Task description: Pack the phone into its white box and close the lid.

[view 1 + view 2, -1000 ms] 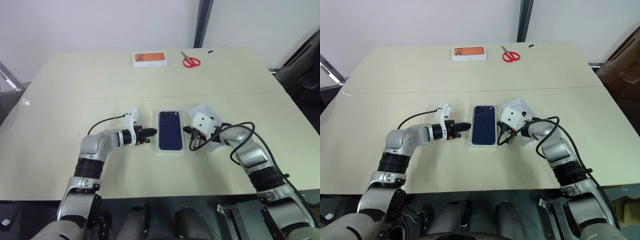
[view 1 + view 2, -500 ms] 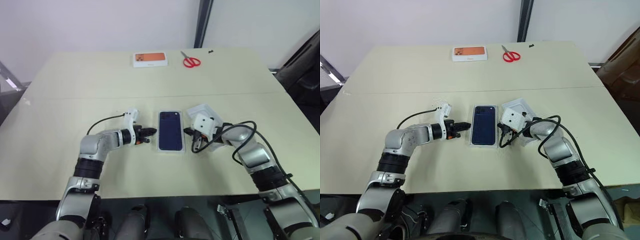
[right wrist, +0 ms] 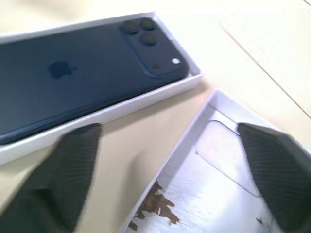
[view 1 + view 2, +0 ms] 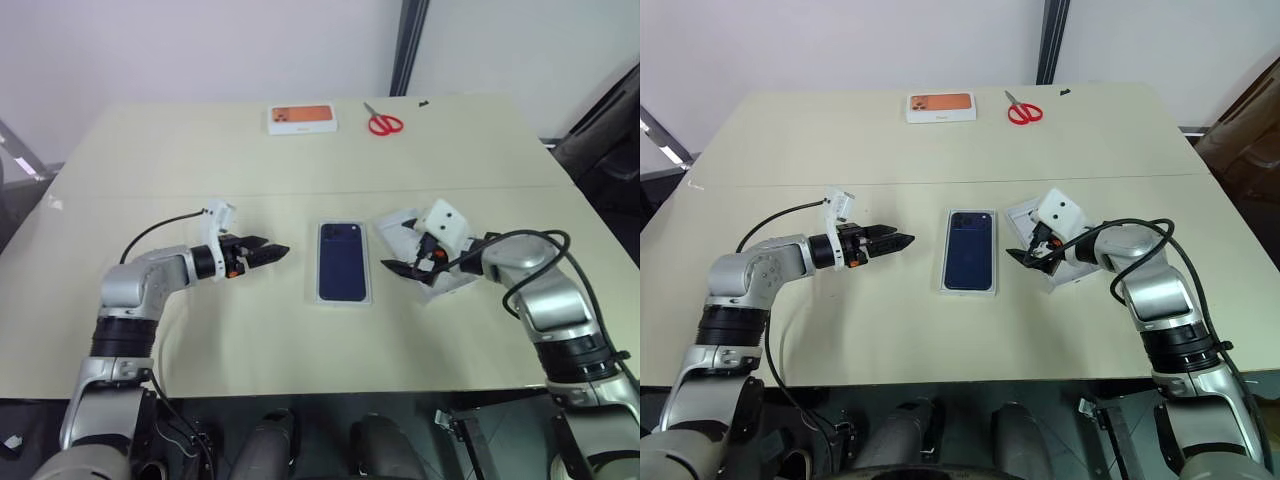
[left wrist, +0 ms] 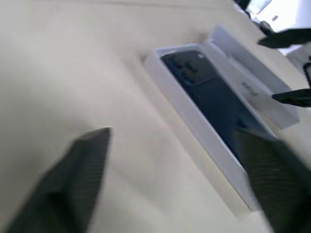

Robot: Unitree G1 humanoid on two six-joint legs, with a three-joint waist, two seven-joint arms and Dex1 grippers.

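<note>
So on the table (image 4: 150,150) I count one phone (image 4: 342,262) sitting in one white box (image 4: 368,268), one open lid (image 4: 1077,275) at its 3 o'clock, one orange-picture box (image 4: 301,118), one pair of red scissors (image 4: 381,122), plus two grippers.

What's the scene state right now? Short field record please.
phone: lying back up inside the white box, table centre
lid: off, lying open side up beside the box, on the robot's right
left end effector: open, holding nothing, apart from the box
right end effector: open, holding nothing, over the lid
far edge: scissors, box with orange picture
</note>
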